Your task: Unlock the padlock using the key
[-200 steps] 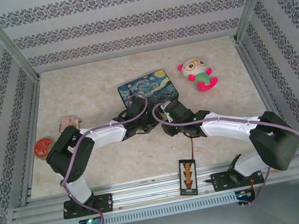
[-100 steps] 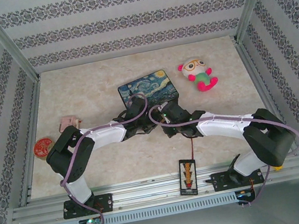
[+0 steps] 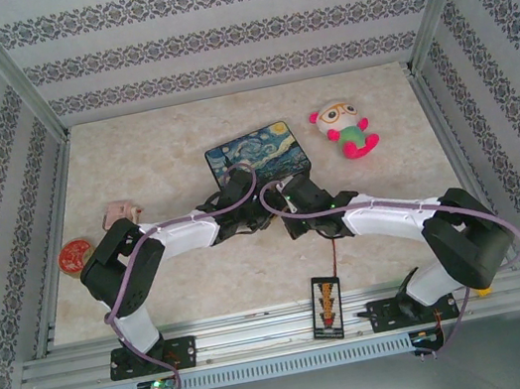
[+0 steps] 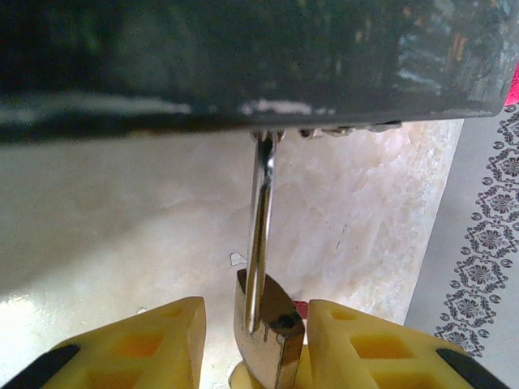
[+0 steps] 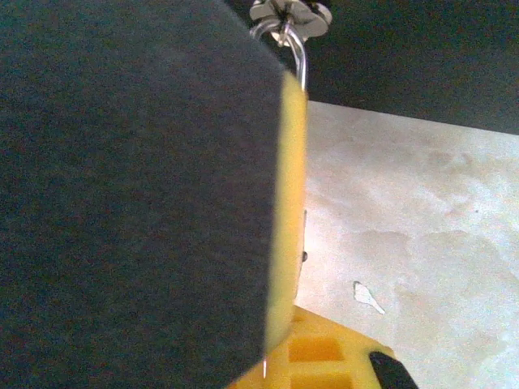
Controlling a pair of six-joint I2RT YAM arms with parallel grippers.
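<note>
The painted box lies at mid-table, and both arms meet at its near edge. In the left wrist view the brassy padlock hangs by its silvery shackle from the latch under the box's dark edge. My left gripper stands open around the padlock body, with a gap showing on the left side. A bit of red peeks out behind the padlock. My right gripper is shut just below the shackle. Its fingers hide whatever is between them, so the key is hidden.
A plush toy sits right of the box. A red disc and a small pink object lie at the left edge. A black card with orange marks rests near the front rail. Patterned walls close in three sides.
The right arm has slid a little left toward the left gripper and its jaws have closed. The left jaws have parted from the padlock.
</note>
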